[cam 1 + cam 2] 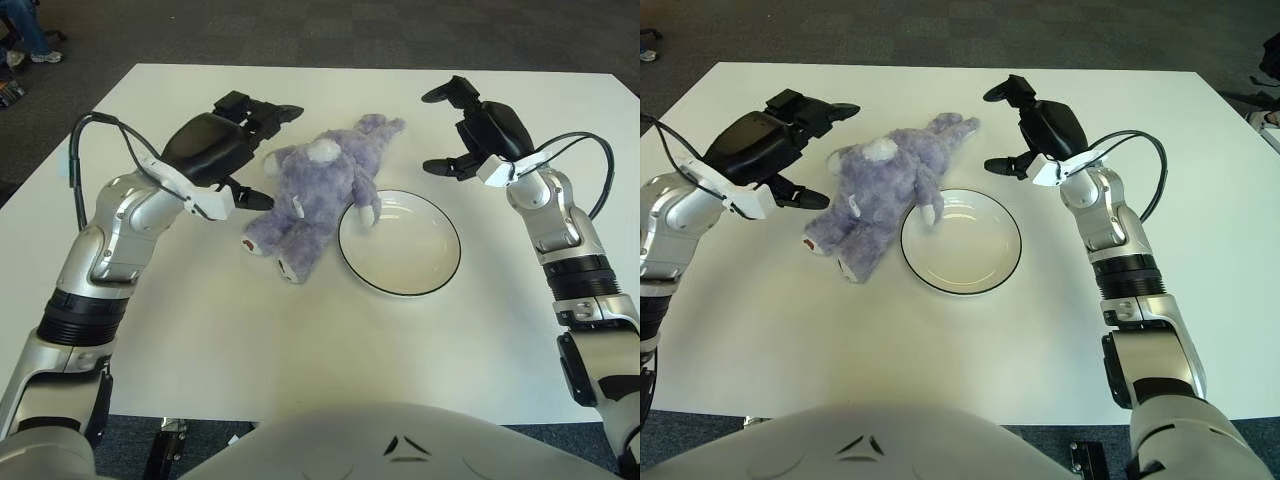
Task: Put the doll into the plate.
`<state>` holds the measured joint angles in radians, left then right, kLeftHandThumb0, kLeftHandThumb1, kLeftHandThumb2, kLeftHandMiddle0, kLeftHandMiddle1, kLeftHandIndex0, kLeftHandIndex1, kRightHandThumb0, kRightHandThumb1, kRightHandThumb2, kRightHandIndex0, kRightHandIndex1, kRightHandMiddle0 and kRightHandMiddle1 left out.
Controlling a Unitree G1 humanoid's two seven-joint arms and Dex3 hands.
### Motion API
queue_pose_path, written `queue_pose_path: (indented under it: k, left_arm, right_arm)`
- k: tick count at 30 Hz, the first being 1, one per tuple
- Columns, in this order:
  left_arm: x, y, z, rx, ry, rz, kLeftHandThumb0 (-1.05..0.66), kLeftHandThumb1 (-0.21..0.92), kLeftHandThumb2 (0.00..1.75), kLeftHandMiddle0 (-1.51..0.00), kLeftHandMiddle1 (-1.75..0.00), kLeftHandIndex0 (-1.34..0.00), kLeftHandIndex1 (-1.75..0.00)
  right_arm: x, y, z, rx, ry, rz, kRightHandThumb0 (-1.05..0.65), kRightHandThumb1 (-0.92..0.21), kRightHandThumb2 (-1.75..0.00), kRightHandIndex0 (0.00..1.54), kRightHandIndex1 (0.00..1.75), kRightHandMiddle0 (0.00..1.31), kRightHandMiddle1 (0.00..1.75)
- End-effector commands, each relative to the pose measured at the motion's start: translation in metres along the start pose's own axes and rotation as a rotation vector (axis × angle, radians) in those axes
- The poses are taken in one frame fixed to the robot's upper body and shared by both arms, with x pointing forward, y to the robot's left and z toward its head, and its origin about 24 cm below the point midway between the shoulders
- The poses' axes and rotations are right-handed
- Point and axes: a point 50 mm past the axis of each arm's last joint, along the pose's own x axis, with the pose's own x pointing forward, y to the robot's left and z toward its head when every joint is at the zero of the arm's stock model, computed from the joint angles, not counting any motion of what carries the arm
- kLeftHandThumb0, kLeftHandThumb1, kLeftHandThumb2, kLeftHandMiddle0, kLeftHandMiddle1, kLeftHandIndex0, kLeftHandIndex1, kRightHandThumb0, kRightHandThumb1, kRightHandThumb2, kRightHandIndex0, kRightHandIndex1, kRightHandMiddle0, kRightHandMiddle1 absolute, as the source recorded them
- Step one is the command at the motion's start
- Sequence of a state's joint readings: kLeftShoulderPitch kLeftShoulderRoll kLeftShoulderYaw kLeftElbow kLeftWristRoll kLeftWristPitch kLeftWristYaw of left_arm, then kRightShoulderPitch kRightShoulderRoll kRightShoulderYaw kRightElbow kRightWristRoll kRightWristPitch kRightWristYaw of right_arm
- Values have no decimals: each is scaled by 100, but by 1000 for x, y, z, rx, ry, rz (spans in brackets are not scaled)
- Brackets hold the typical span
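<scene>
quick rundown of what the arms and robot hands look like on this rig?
Both arms are silver-grey metal segments joined by black ribbed collars. Each ends in a glossy black three-finger robot hand with a white bracket at the wrist: left robot hand, right robot hand. A thin black cable loops from the left forearm to the wrist; a second black cable arcs off the right wrist. No markings visible on the arms.

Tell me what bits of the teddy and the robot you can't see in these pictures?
- The doll lies face up in both views, so its back is hidden underneath.
- Table under the left hand: covered by the hand itself.
- Whether the right hand touches the table: it does not.
- The plate rim under the doll's paw: covered.
</scene>
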<state>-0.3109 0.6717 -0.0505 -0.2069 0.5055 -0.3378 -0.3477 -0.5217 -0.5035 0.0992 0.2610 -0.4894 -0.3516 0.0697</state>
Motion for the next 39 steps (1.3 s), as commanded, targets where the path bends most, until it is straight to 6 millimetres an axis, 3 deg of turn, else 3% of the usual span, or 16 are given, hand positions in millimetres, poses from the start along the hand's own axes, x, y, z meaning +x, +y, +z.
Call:
queue_pose_path:
  k: [1, 9, 25, 33, 39]
  left_arm:
    - [2, -4, 6, -28, -44, -14, -76, 56, 67, -4, -54, 0, -39]
    - [5, -11, 10, -92, -71, 18, -78, 58, 63, -11, -48, 0, -43]
    - [13, -18, 21, -248, -100, 25, -76, 52, 68, -13, -65, 0, -58]
    - [35, -41, 28, -304, -89, -19, -75, 53, 69, -9, -68, 0, -57]
    - [40, -53, 24, -280, -64, -40, -75, 54, 68, -3, -91, 0, -62]
  right_arm:
    - [2, -8, 2, -23, -8, -5, -65, -42, -82, 128, 175, 0, 95]
    - [2, -8, 1, -35, 6, -9, -66, -43, -81, 129, 175, 0, 94]
    - [1, -8, -1, 6, 4, -39, -71, -47, -75, 126, 175, 0, 96]
    - [1, -9, -2, 21, 2, -42, -73, -48, -74, 124, 175, 0, 98]
    - [-1, -10, -5, 34, 7, -38, -74, -49, -73, 124, 175, 0, 99]
